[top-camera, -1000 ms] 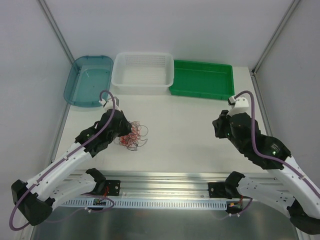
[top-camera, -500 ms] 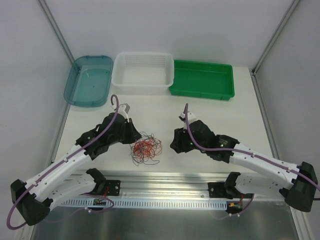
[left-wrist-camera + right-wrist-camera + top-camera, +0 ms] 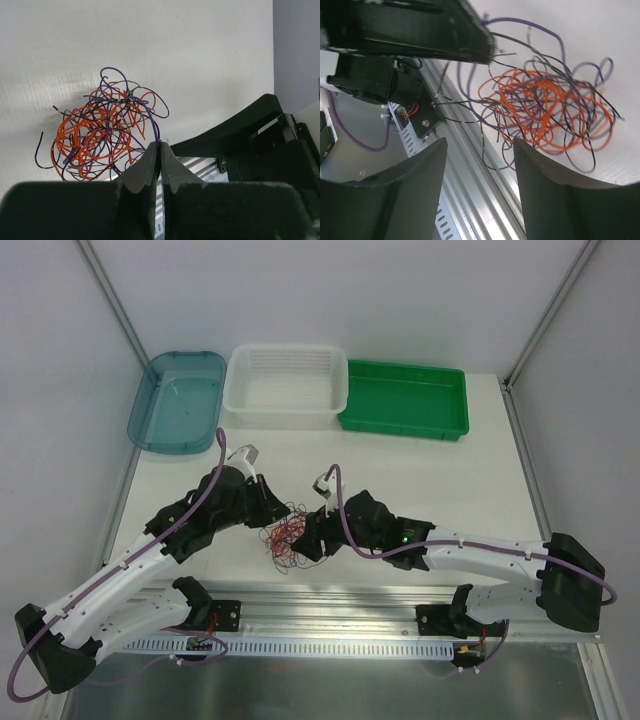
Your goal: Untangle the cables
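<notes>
The cables (image 3: pixel 288 536) hung in one loose tangle of orange-red, black and purple-grey loops above the white surface (image 3: pixel 430 480). They hung close to its near edge, a little left of the middle, just beyond the aluminium rail (image 3: pixel 330 605).

The left arm (image 3: pixel 150 545) reached in from the near left corner. Its jaws were pressed together at the tangle's left side. In the left wrist view a purple strand of the cables (image 3: pixel 100 132) ran straight into their closed tips and was pinched there.

The right arm (image 3: pixel 480 552) stretched low across from the near right corner. Its jaws stood apart at the tangle's right side with nothing clamped between them. The right wrist view showed the cables (image 3: pixel 545 105) just ahead of the two spread fingers (image 3: pixel 415 200).

Along the far edge stood a teal bin (image 3: pixel 178 400), a white basket (image 3: pixel 287 388) and a green tray (image 3: pixel 405 400), side by side and well apart from the cables.
</notes>
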`<state>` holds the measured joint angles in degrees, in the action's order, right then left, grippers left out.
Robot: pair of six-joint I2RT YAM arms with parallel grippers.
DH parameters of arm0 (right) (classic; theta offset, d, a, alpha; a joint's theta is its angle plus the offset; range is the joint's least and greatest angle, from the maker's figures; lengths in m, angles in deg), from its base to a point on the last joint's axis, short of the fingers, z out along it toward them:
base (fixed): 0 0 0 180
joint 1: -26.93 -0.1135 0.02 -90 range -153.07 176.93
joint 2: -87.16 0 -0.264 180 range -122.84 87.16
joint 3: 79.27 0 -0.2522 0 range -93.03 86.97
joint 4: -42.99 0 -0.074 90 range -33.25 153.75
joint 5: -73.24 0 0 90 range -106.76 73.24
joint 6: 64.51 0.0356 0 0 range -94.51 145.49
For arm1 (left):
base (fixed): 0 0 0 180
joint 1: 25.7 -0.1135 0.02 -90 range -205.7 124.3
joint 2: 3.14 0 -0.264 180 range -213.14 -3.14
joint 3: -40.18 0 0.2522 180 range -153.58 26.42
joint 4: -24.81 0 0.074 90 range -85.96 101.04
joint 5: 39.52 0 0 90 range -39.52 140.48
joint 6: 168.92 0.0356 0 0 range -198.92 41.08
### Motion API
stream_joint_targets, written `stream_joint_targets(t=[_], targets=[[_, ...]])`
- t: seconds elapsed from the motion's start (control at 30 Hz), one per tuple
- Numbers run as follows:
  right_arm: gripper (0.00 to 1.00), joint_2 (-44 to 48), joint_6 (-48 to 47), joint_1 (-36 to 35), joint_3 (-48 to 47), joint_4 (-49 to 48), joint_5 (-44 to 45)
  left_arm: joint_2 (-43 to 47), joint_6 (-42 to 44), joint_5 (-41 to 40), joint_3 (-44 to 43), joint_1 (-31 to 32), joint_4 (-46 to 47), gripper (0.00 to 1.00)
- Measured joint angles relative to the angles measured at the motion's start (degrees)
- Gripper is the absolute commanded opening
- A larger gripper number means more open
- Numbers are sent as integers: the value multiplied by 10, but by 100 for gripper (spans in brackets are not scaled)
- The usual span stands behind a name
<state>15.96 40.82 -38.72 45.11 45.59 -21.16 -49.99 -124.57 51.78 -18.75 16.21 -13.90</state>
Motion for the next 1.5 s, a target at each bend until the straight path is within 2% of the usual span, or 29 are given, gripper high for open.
stream_joint_targets(t=[0.2,0.37,0.47,0.53,0.57,0.63,0.67,0.77,0.93,0.97,1.13,1.2,1.3,1.5], targets=[[59,-19,-44,-18,-19,-19,-3,-2,-10,2,0,5,3,0],[53,-37,-80,-18,-40,-18,5,-2,-16,2,0,9,4,0],[42,-54,-92,-18,-49,-19,4,-2,-16,2,0,9,6,0],[25,-64,-99,-18,-49,-19,3,-2,-16,2,0,9,6,0],[11,-68,-102,-18,-49,-17,3,-2,-16,2,0,9,6,0],[1,-70,-107,-18,-49,-10,5,-2,-15,0,0,9,6,0],[1,-68,-109,-18,-49,-6,7,-2,-15,-3,1,9,7,1],[1,-52,-116,-18,-49,23,28,3,-12,-20,16,9,11,18],[1,27,-131,-18,-54,119,79,32,-13,-65,56,9,11,35],[1,43,-133,-18,-62,143,90,38,-13,-71,60,9,10,47],[1,85,-139,-18,-140,247,138,64,-7,-83,69,9,13,66],[1,88,-140,-18,-178,280,154,74,0,-82,73,9,18,72],[1,88,-145,-18,-229,318,174,90,15,-64,86,9,27,73],[1,79,-154,-18,-308,380,203,78,32,42,116,13,88,76]])
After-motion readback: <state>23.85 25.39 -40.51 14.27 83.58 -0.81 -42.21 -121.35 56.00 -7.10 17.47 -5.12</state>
